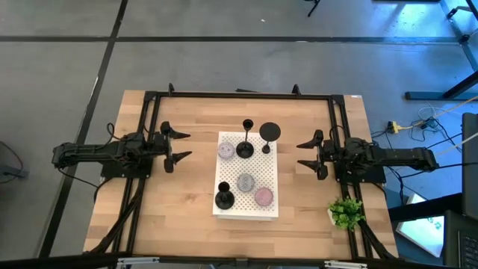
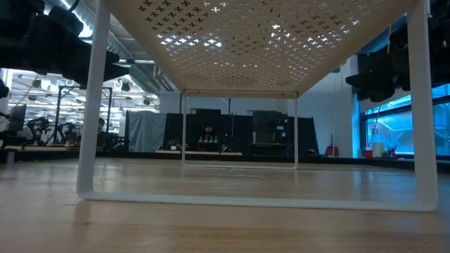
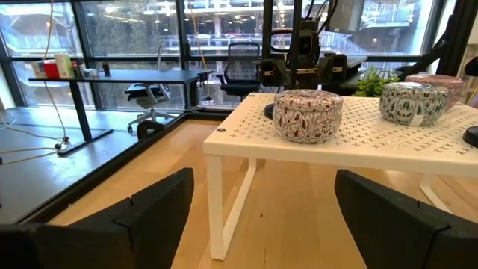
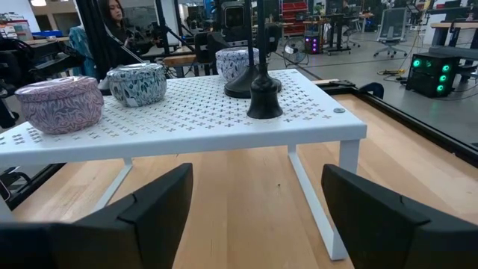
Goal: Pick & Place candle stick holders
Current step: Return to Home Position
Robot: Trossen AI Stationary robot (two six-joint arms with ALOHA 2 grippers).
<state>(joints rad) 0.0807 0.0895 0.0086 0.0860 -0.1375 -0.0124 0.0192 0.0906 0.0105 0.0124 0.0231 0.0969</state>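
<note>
Three black candle stick holders stand on a white perforated shelf (image 1: 248,209) in the middle of the table. One (image 1: 245,147) stands upright by the far edge. One (image 1: 268,136) next to it is turned over, cup (image 4: 264,101) down and round base up. The third (image 1: 224,197) stands by the near left corner. My left gripper (image 1: 180,146) hovers open and level to the left of the shelf. My right gripper (image 1: 305,153) hovers open and level to its right. Neither has anything between its fingers.
Three round patterned tins (image 1: 225,151) (image 1: 246,181) (image 1: 263,196) share the shelf with the holders. A small green plant (image 1: 345,213) sits at the table's near right. A black frame (image 1: 239,96) runs along the table's far edge and down both sides.
</note>
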